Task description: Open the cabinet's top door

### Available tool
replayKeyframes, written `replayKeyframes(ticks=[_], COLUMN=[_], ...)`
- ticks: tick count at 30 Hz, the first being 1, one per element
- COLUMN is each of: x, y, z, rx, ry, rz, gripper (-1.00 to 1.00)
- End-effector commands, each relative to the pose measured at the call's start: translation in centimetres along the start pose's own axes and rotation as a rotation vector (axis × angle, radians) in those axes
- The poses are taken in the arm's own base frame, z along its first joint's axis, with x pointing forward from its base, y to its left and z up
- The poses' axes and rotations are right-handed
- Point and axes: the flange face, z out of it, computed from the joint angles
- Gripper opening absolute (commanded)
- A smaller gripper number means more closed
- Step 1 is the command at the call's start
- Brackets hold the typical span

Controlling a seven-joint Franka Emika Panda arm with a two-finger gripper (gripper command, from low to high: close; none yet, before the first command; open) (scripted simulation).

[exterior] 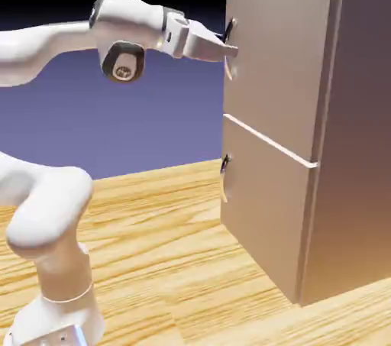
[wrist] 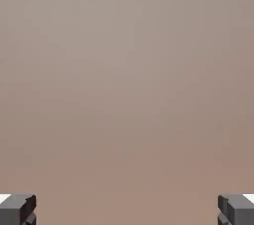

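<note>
Working the hand point(exterior: 231, 50) onto the handle point(exterior: 230, 27) wants care: settle the fingers around the bar before pulling. They stand wide apart, apparently holding nothing, just beside the upper door point(exterior: 276, 54), which sits closed above the lower one point(exterior: 263, 207).

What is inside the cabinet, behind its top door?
Nothing inside can be seen: the top door is shut and hides that space in the exterior view. The hand view shows only plain panel beyond the fingertips.
</note>
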Motion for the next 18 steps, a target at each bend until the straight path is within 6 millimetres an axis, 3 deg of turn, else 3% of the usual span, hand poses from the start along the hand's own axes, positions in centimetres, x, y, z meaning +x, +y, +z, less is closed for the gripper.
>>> replayKeyframes(ticks=[1,6,10,14,18], x=[-0.6,-4.4,-8.2,-12.3,-16.3], y=[-0.6,-3.1,-4.2,-4.4,-3.5], z=[-0.4,-1.2,-0.5,1.4,4.6], rx=[0.016,0.086,0.131,0.163,0.179], ry=[0.011,0.055,0.076,0.086,0.086], rz=[-0.002,-0.028,-0.062,-0.105,-0.153], gripper=[0.00,0.00,0.00,0.00,0.00])
